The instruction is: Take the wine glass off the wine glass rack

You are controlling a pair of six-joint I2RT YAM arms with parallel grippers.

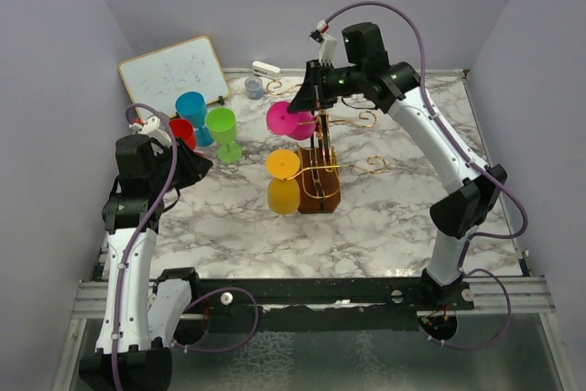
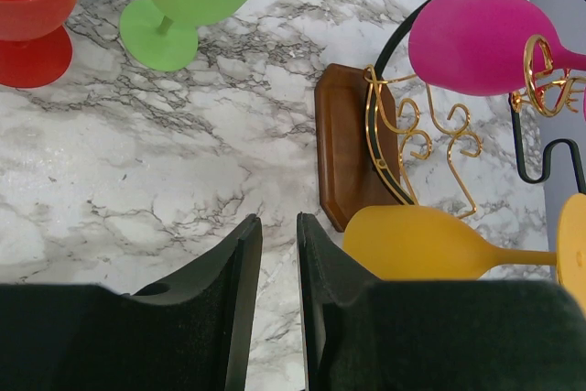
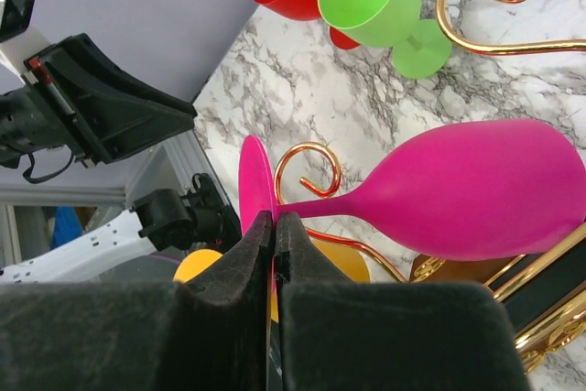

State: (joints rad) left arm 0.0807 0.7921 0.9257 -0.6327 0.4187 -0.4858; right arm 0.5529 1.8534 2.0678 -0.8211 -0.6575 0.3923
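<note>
1. Wine glass rack (image 1: 322,191): a gold wire stand with scrolled arms on a dark wooden base. It is stood near the middle of the marbled bench (image 1: 385,226).
2. Pink wine glass (image 3: 467,190): it is hung upside down from an upper arm of the rack, with its stem lodged in a gold curl. Its foot is turned upwards. It has not yet been lifted off.
3. Right jaws: they are pressed together on the thin rim of the pink wine glass's foot. The pinch is seen plainly in the right wrist view.
4. Yellow wine glass (image 2: 421,243): it is hung lower on the same side of the rack and is touched by neither arm.
5. Left jaws: they are slightly parted, with nothing held between them. They are poised over bare bench to the left of the rack and apart from it.
6. Red glass (image 1: 181,130), blue glass (image 1: 192,109) and green glass (image 1: 222,127): all three are stood upright on the bench left of the rack, in front of a whiteboard (image 1: 174,70).
7. Progress, as judged: the grasp is made but the removal is not. The stem is yet to be drawn clear of the curl and the glass carried off the rack. The yellow wine glass is left for afterwards, should it be wanted too.
</note>
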